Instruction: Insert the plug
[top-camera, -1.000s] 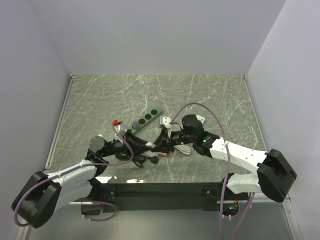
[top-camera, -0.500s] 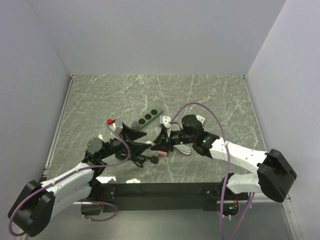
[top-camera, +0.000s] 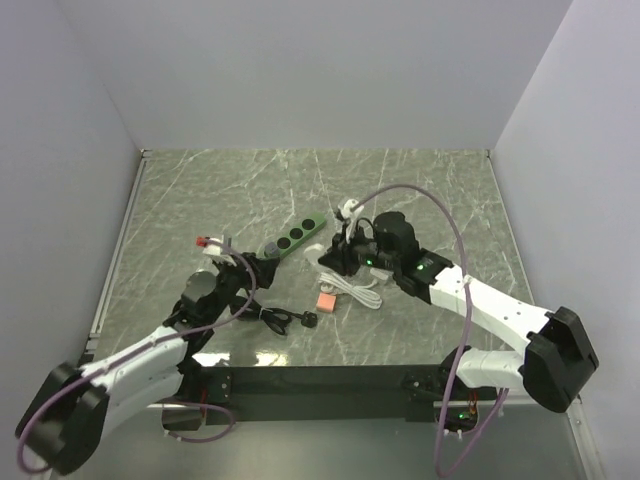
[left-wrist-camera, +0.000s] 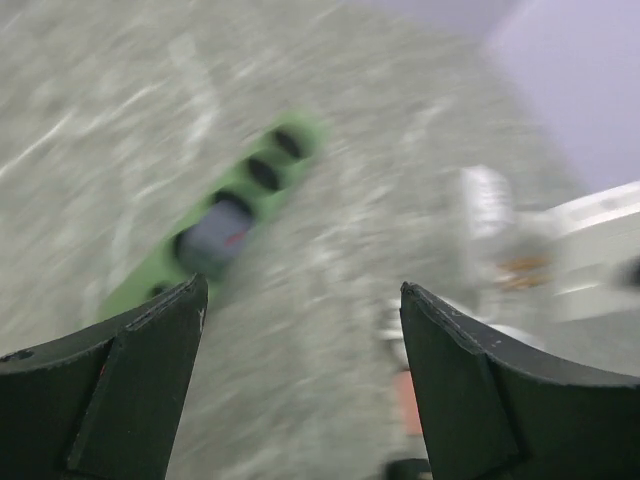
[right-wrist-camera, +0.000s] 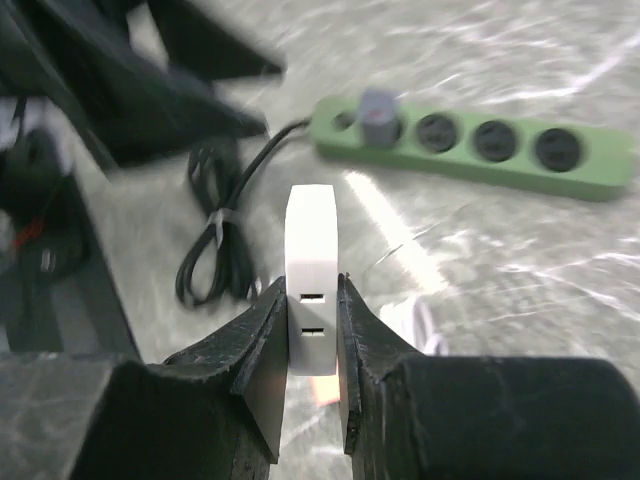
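The plug (right-wrist-camera: 311, 250) is a white block with two slots in its near face. My right gripper (right-wrist-camera: 311, 285) is shut on it and holds it upright above the table. In the top view that gripper (top-camera: 332, 256) hovers just right of the green power strip (top-camera: 296, 236). The strip (right-wrist-camera: 470, 140) has a grey adapter (right-wrist-camera: 377, 108) in one socket and three free sockets beside it. My left gripper (left-wrist-camera: 300, 290) is open with nothing between its fingers. It points at the blurred strip (left-wrist-camera: 215, 235), and in the top view it (top-camera: 258, 268) sits left of the strip's near end.
A coiled black cable (top-camera: 275, 320) lies near the front edge, also visible in the right wrist view (right-wrist-camera: 215, 250). A white cable (top-camera: 352, 288) and a small pink block (top-camera: 326, 300) lie under the right arm. Walls enclose the table on three sides.
My left gripper has opened and drawn back to the left, away from the right gripper. My right gripper, still shut on the white plug, has lifted and shifted toward the strip.
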